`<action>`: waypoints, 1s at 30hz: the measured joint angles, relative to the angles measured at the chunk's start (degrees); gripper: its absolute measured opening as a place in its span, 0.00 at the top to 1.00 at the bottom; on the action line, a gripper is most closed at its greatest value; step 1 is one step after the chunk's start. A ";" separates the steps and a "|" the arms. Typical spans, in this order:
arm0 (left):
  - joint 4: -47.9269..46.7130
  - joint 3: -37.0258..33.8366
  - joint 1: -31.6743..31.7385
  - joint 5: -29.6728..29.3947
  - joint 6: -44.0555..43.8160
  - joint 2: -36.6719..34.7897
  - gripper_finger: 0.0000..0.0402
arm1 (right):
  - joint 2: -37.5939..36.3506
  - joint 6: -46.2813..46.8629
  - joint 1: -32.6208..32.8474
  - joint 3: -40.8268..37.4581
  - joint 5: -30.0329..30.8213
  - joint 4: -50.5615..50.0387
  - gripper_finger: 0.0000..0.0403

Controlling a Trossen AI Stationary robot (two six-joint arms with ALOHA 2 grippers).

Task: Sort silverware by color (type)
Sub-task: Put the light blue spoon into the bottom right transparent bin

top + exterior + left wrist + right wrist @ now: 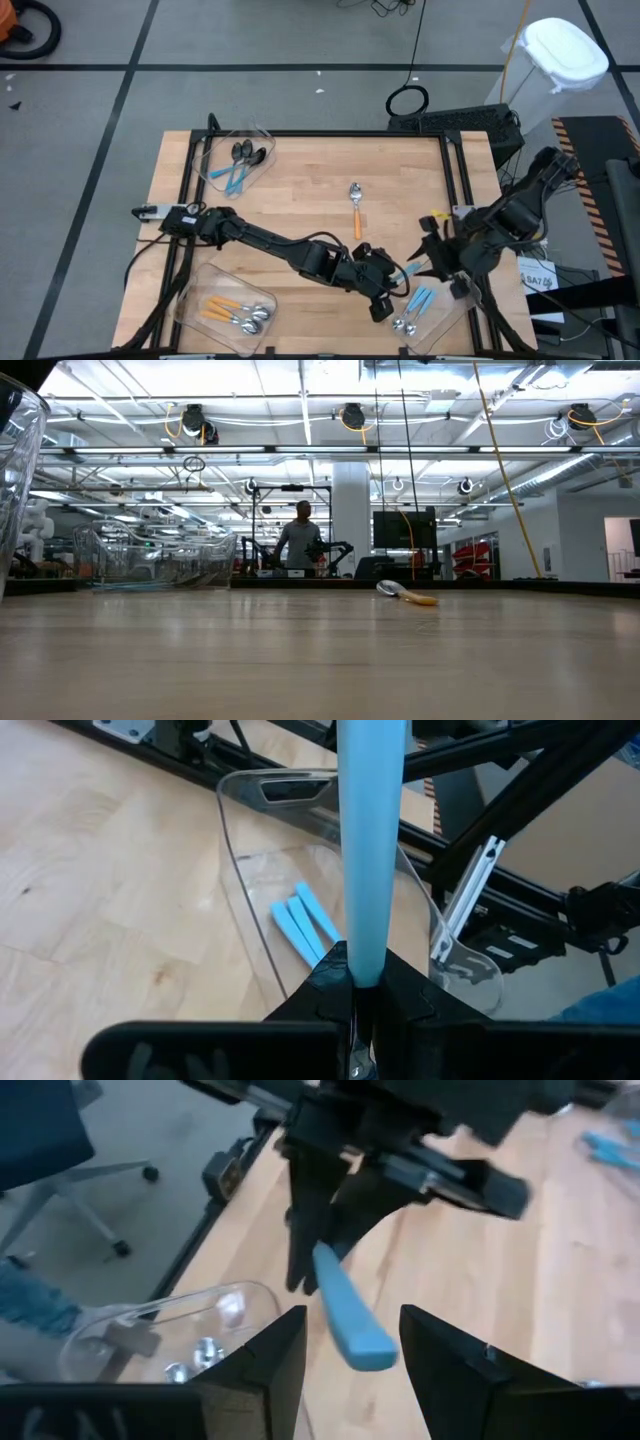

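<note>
A: Starting at the left of the table (300, 200): a clear bin at the far left corner (238, 160) has black-bowled spoons with blue handles, and a bin at the near left (232, 312) has silver spoons with orange handles.

B: And the orange-handled spoon (356, 208) lying alone mid-table?

A: Not sorted yet. Just right of it, the left gripper (384, 296) is clenched on a blue-handled spoon (372, 840), holding it near the edge of the near-right bin (425, 310), where other blue-handled spoons (420, 300) already lie.

B: So this one belongs there?

A: I'd judge so, if its bowl is silver like theirs. To do it well, I'd carry the spoon fully over the bin's wall and lower it before letting go, so it can't catch the rim and tip out onto the table.

B: The right gripper (352, 1342)?

A: Its fingers stand apart with the end of the blue handle between them, at the table's right edge.

B: What can't you see?

A: The held spoon's bowl is buried in the left gripper, so its colour is hidden. From table height, only the lone spoon and the left-hand bins show, with a person (300, 538) far off in the room.
</note>
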 joint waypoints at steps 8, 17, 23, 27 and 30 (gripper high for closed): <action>-0.44 0.00 -0.11 0.13 0.13 0.00 0.96 | 2.08 0.54 -1.47 0.01 -3.83 2.22 0.61; -1.70 0.00 -0.11 0.39 1.69 0.02 0.96 | 3.19 3.81 -2.81 0.02 -8.28 2.57 0.72; -1.67 0.00 -0.22 0.57 2.12 0.07 0.96 | 3.38 3.96 -2.85 0.01 -8.87 2.91 0.83; -1.66 0.00 -0.22 0.54 2.12 0.07 0.96 | 3.36 4.75 -2.97 0.00 -8.84 2.90 0.85; -1.66 0.00 -0.20 0.49 2.05 0.07 0.96 | 3.36 5.10 -3.16 0.00 -8.93 2.85 0.85</action>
